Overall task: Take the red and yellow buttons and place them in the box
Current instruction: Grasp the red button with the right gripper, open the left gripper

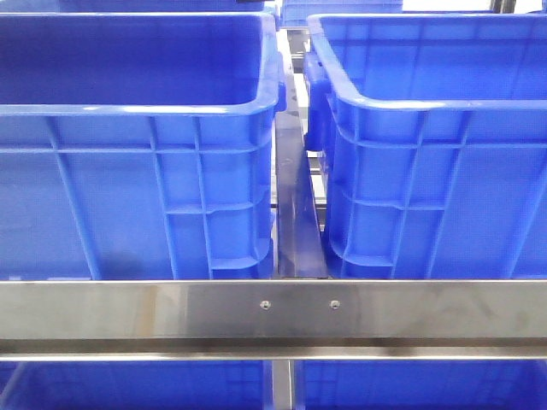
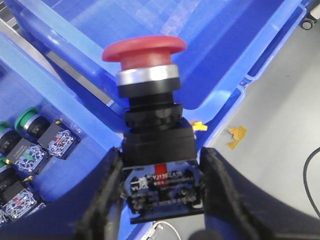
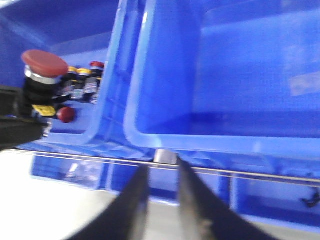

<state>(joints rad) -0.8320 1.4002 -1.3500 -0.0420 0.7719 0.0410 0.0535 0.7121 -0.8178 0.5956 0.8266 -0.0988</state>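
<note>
My left gripper (image 2: 161,172) is shut on the black base of a red button (image 2: 145,50), a mushroom-capped push button with a silver collar. It holds the button in the air above the rims of two blue crates. The right wrist view shows the same red button (image 3: 44,62) over the crate of parts. The box (image 3: 240,75) is a large blue crate with a bare floor, also seen in the left wrist view (image 2: 220,55). My right gripper (image 3: 162,170) is narrowly open and empty, outside the box wall. Small yellow-topped pieces (image 3: 82,72) lie among the parts; I cannot single out the yellow button.
A neighbouring blue crate (image 2: 65,165) holds several push buttons, some green-capped (image 2: 27,120), and a loose dark red cap (image 3: 65,114). The front view shows two blue crates (image 1: 128,102) (image 1: 427,128) behind a steel rail (image 1: 273,307). Grey floor with yellow tape (image 2: 237,135) lies beside them.
</note>
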